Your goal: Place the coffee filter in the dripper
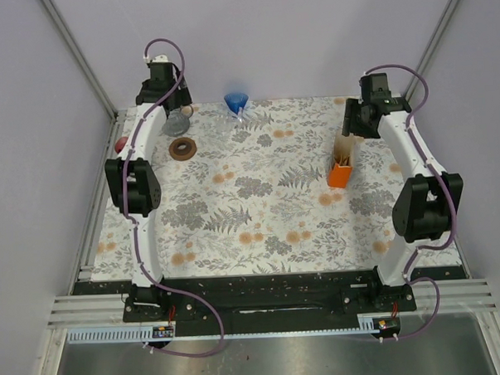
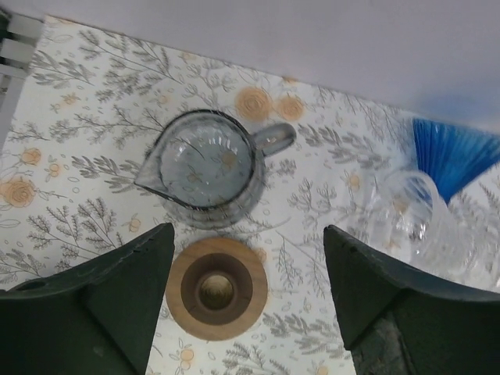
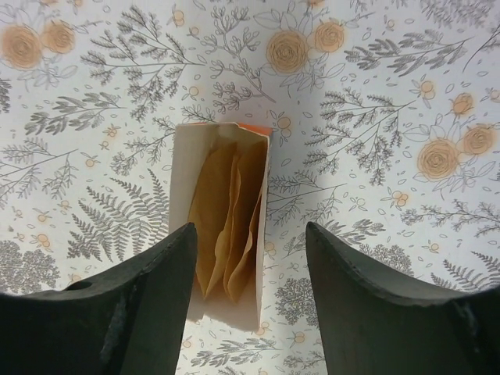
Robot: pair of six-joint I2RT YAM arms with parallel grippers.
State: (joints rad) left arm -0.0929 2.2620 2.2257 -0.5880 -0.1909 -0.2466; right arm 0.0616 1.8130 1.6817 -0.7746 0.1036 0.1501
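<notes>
Several brown paper coffee filters [image 3: 226, 215] stand in an open box [image 3: 182, 176], orange on the outside [image 1: 339, 176], at the right of the table. My right gripper [image 3: 250, 258] hangs open just above the box, its jaws either side of the box's near end, holding nothing. The blue ribbed dripper [image 1: 236, 101] stands at the far edge, at the right edge of the left wrist view as dripper [image 2: 451, 156]. My left gripper [image 2: 248, 269] is open and empty at the far left, above a wooden ring [image 2: 216, 287].
A glass server [image 2: 205, 164] with a handle stands just beyond the wooden ring [image 1: 182, 147]. Clear glassware [image 2: 410, 217] sits beside the dripper. A small red object [image 1: 122, 144] lies at the table's left edge. Walls close in behind and at both sides.
</notes>
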